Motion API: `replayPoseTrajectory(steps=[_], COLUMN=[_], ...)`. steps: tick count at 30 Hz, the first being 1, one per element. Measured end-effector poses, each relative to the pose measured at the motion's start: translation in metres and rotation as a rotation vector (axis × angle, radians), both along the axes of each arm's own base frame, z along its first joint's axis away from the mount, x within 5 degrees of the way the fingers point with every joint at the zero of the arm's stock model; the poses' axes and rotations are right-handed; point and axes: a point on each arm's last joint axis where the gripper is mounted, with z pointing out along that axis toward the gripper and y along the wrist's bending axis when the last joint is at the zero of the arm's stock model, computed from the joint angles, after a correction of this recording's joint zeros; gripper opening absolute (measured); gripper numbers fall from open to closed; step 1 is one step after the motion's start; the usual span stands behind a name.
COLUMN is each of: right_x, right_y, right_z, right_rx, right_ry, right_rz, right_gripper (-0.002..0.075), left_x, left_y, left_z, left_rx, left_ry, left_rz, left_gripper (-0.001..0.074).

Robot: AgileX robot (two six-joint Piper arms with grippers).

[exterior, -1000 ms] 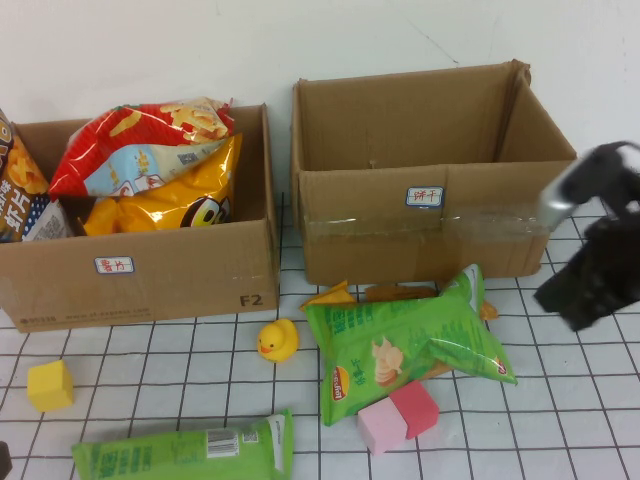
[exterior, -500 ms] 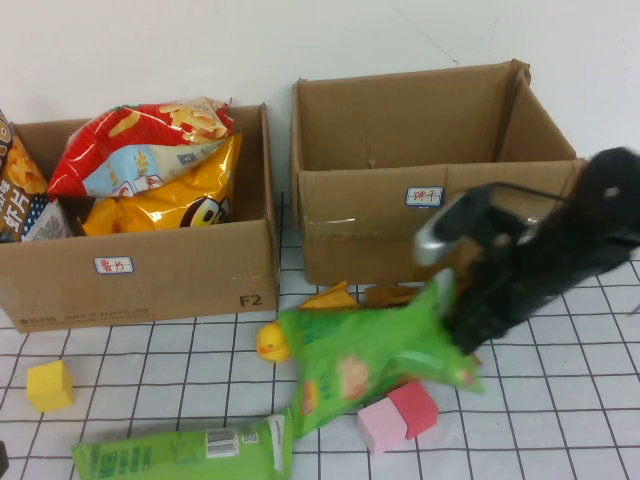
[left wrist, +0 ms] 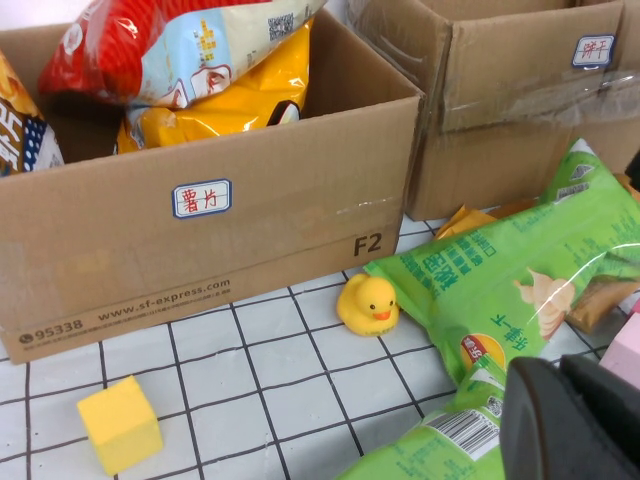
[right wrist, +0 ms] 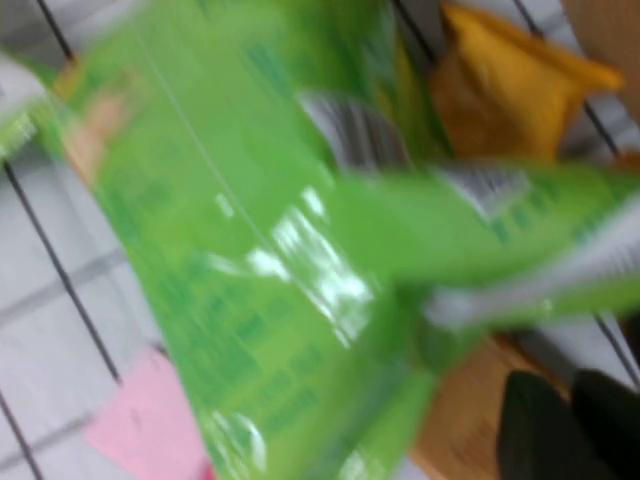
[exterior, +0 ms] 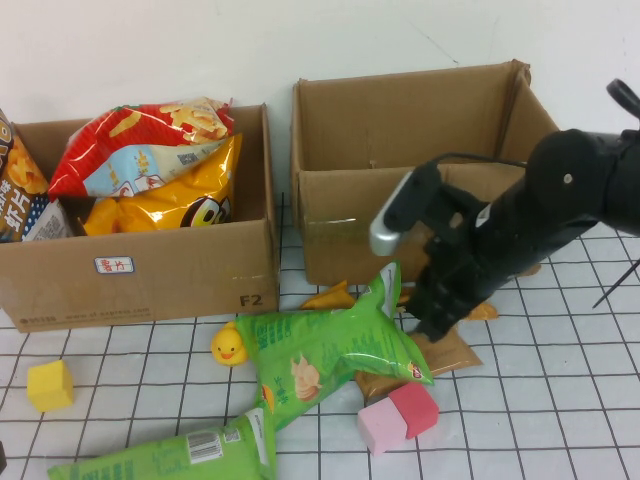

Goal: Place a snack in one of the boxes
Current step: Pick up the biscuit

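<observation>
1. Two cardboard boxes (exterior: 140, 270) (exterior: 420, 160) along the table's (exterior: 560, 420) far edge; two green snack bags (exterior: 320, 350) (exterior: 160, 458)
2. Right pincer (exterior: 425, 325) touches the mid-table bag's right end, grip hidden
3. Left pincer (left wrist: 575, 425) near front edge, holding nothing

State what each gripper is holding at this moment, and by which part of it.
The right gripper is down at the right edge of the green chip bag; whether it actually grips it cannot be told. The left gripper, raised near the front, holds nothing visible.

Bright even indoor light, soft shadows, glare on green chip bag (right wrist: 270, 250), right wrist view heavily motion-blurred
</observation>
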Motion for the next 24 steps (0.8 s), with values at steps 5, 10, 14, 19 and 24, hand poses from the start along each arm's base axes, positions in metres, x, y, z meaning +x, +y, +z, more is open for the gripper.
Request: replayPoseTrajectory(steps=[5, 10, 14, 19, 24], right_x=[0.009, 0.018, 0.024, 0.032, 0.039], right_y=[-0.021, -0.038, -0.04, -0.039, -0.039], right_z=[-0.002, -0.002, -0.006, -0.025, -0.045], right_rx=[0.02, 0.06, 0.085, 0.087, 0.076], right_ry=[0.082, 0.123, 0.114, 0.132, 0.159], right_rz=[-0.19, -0.358, -0.412, -0.46, -0.531], right_gripper=[0.037, 0.055, 0.0563, 0.054, 0.051], left_x=[0.0, -0.001, -0.001, -0.001, -0.001], left_y=[-0.001, -0.001, -0.001, -0.001, -0.001], left_z=[0.0, 0.0, 0.0, 0.0, 0.0], left_rx=[-0.016, -0.026, -0.026, -0.026, -0.026], left_ry=[0.007, 0.011, 0.011, 0.011, 0.011], left_rz=[-0.006, -0.009, -0.009, -0.009, -0.009], left_gripper=[-0.0001, -0.0001, -0.0001, -0.0001, -0.0001])
